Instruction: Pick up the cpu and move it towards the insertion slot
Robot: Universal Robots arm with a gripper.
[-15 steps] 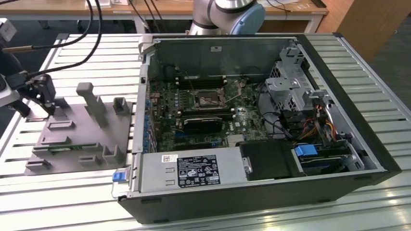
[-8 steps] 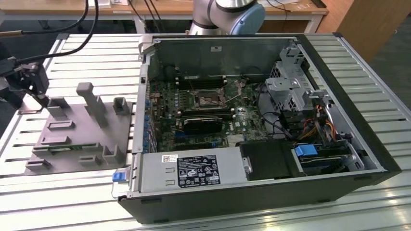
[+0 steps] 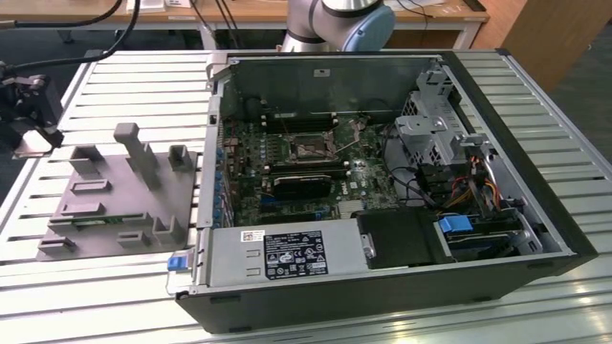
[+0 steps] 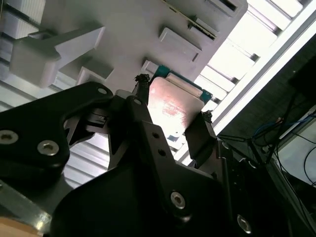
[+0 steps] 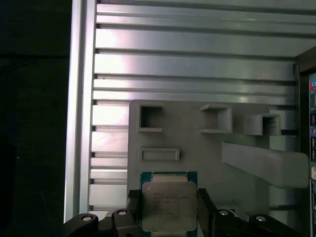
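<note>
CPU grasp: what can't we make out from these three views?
Exterior view: the claw is cut off at that view's left edge; what it grips is too small to tell.
In both wrist views the cpu sits between the claw's fingers with its underside facing away; in the second wrist view the claw's body also covers one edge.
Exterior view: the insertion slot is too small to tell whether its frame is open.

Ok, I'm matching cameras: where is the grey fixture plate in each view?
Exterior view: grey fixture plate lies on the slatted table, at the exterior view's left.
Second wrist view: plate beyond the cpu in the gripper.
First wrist view: plate beyond the cpu.
Shared landmark: its tall post.
</note>
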